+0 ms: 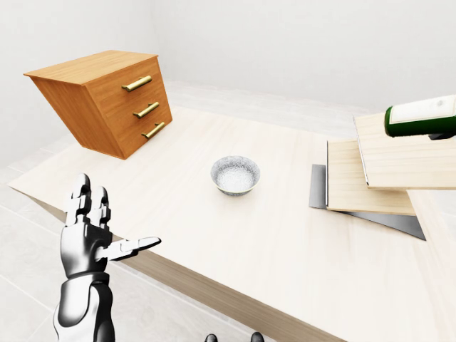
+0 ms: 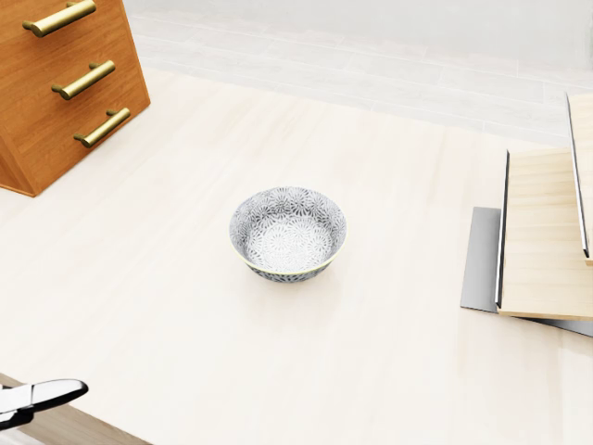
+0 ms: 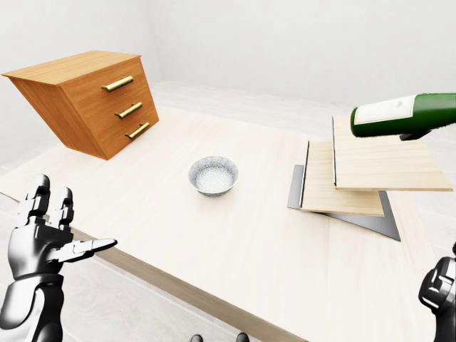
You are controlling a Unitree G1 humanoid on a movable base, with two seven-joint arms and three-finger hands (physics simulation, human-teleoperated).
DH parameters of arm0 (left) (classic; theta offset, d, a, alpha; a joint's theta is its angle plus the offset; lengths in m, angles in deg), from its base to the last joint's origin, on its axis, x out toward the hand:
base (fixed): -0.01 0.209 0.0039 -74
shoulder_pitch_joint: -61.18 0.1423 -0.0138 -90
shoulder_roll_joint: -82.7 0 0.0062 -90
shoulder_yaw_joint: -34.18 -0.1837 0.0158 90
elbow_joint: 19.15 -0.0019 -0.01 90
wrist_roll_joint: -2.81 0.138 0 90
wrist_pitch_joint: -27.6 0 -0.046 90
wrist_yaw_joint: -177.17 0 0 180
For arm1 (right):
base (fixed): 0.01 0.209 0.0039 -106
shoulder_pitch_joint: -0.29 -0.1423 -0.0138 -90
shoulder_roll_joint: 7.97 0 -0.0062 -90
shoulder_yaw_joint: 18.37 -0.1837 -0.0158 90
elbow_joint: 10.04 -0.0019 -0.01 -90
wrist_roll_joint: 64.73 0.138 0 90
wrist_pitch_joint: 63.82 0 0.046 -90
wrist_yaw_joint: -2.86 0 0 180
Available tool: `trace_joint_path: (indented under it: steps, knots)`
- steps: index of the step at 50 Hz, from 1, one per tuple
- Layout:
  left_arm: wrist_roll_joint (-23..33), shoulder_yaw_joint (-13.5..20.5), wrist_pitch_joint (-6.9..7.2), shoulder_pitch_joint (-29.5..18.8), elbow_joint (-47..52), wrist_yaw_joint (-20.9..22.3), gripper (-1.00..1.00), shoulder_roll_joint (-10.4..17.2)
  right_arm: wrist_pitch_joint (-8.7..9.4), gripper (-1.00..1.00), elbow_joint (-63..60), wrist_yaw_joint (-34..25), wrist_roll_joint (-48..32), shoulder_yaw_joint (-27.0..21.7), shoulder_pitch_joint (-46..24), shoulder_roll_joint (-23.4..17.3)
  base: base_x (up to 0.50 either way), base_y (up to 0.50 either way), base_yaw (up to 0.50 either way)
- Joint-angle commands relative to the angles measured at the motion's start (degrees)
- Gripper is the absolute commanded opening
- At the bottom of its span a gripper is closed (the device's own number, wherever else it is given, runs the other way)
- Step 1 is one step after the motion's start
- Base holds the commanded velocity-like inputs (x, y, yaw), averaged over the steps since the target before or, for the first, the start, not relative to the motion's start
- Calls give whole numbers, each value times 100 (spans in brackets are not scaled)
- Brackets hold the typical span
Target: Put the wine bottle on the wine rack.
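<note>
The green wine bottle (image 3: 402,114) with a pale label is held on its side in the air above the top step of the stepped wooden wine rack (image 3: 377,167), at the right of the right-eye view. A small dark part shows under its body. My right hand holds it. My left hand (image 1: 107,228) is open with fingers spread, low at the left, off the table's near edge; its fingertip (image 2: 51,393) shows at the bottom left of the head view. Only a part of my right arm (image 3: 439,285) shows at the bottom right edge, well below the bottle.
A patterned grey bowl (image 2: 287,233) stands mid-table on the pale wooden table (image 2: 185,315). A tilted wooden drawer chest (image 1: 107,100) with brass handles sits at the table's left. A grey plate (image 3: 356,217) lies under the rack.
</note>
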Motion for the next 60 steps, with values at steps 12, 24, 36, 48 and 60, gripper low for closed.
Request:
trace_joint_path:
  steps: [12,24,36,48,60]
  knots:
    - [-18,-1,0,-8,-61,-11,100,26,0,-100,673,-826,-634,-96,-224,171,0,0,0]
    - [-21,5,0,0,6,-24,100,33,0,-100,987,-1036,-934,-107,-318,336,0,0,0]
    - [2,-13,0,19,52,-23,100,10,0,-100,1125,-1152,-1110,-164,-243,293,0,0,0]
    - [9,-17,0,2,-8,-9,100,12,0,-100,1214,-1295,-1277,-135,-218,438,0,0,0]
    - [15,-22,0,7,-28,-8,100,15,0,-100,1234,-1319,-1391,-174,-208,445,0,0,0]
